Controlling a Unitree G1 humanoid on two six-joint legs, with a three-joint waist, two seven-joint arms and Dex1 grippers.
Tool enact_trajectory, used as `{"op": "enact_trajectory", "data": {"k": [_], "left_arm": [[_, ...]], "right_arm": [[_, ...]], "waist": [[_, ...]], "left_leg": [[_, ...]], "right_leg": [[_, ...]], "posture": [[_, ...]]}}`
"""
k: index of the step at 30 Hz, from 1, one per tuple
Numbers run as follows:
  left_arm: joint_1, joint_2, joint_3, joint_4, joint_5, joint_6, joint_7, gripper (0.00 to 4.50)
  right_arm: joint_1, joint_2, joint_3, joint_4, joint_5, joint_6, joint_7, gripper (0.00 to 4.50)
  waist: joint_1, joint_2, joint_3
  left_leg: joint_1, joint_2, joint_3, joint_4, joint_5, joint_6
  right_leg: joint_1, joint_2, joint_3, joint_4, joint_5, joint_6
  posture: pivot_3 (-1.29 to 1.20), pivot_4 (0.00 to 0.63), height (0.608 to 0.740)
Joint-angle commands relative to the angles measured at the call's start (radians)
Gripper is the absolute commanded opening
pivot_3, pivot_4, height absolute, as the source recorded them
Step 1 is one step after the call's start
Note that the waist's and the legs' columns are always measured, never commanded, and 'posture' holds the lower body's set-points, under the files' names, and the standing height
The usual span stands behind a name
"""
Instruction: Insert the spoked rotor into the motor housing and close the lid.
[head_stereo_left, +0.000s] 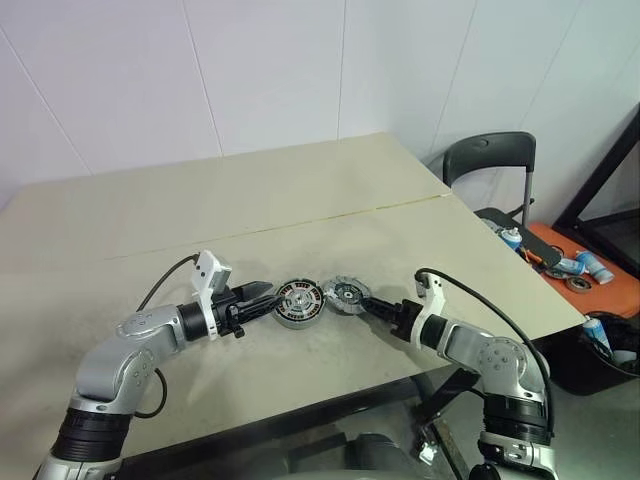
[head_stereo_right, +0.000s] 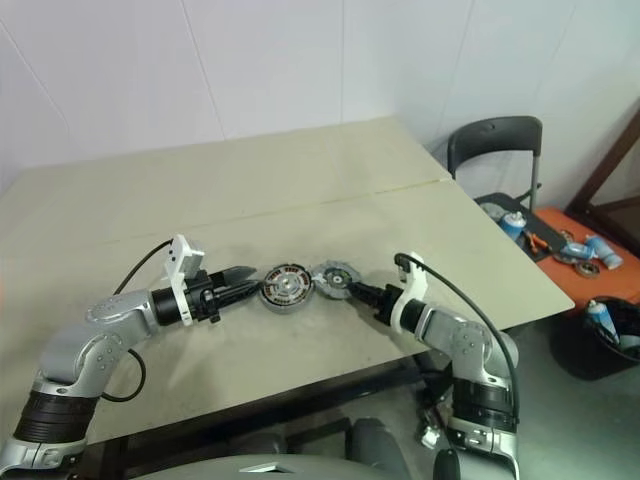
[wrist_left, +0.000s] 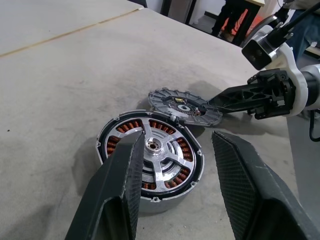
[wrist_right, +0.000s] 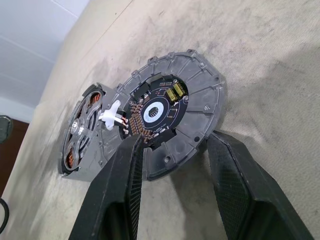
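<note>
The motor housing (head_stereo_left: 298, 302) lies on the table with its copper windings showing. The spoked rotor (wrist_left: 152, 145) sits inside it, silver spokes up and a thin black ring around them. The lid (head_stereo_left: 346, 293) lies tilted beside the housing, circuit-board face up, one edge resting against the housing rim. My left gripper (head_stereo_left: 268, 293) is open, pointing at the housing from its left, fingertips close to its wall. My right gripper (head_stereo_left: 368, 303) reaches in from the right. Its fingers (wrist_right: 131, 165) stand apart at the lid's near rim, open.
A seam crosses the beige table (head_stereo_left: 250, 190) behind the parts. A black chair (head_stereo_left: 490, 160) stands off the far right corner. An orange tray (head_stereo_left: 590, 270) with cans and tools lies to the right, past the table's edge.
</note>
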Motion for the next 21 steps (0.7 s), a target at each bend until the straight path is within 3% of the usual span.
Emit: {"op": "enact_trajectory", "data": {"k": [1,7,14,21], "left_arm": [[-0.006,-0.001,0.008,-0.027,0.004,-0.016,0.001,2.28],[0.0,-0.004,0.008,-0.036,0.005,-0.013,0.007,2.28],[-0.002,-0.005,0.01,-0.035,0.004,-0.012,0.012,2.28],[-0.013,-0.004,0.014,-0.024,0.003,-0.009,0.014,2.28]], "right_arm": [[-0.004,0.008,0.003,0.024,-0.005,-0.023,-0.041,1.67],[-0.012,0.014,0.019,0.033,0.007,-0.032,-0.058,0.12],[-0.016,-0.012,0.076,-0.027,0.033,-0.023,-0.035,0.03],[-0.154,-0.111,0.284,-0.128,-0.053,-0.109,0.015,0.03]], "waist": [[-0.001,0.0,0.0],[-0.007,-0.005,-0.003],[-0.024,-0.003,-0.002],[-0.025,0.0,0.0]], "left_leg": [[0.0,0.0,0.0,0.0,0.0,0.0],[0.001,0.0,0.0,0.0,0.0,0.0],[0.0,0.0,-0.002,-0.002,0.0,0.0],[-0.003,0.0,0.001,-0.002,0.0,0.001]], "right_leg": [[0.0,0.0,0.0,0.0,0.0,0.0],[0.002,0.0,0.0,-0.001,0.0,0.0],[0.0,-0.001,-0.001,-0.002,0.0,0.0],[-0.01,-0.001,0.001,0.0,0.0,0.001]], "posture": [[0.0,0.0,0.74],[0.0,0.0,0.74],[0.0,0.0,0.74],[0.0,0.0,0.74]]}}
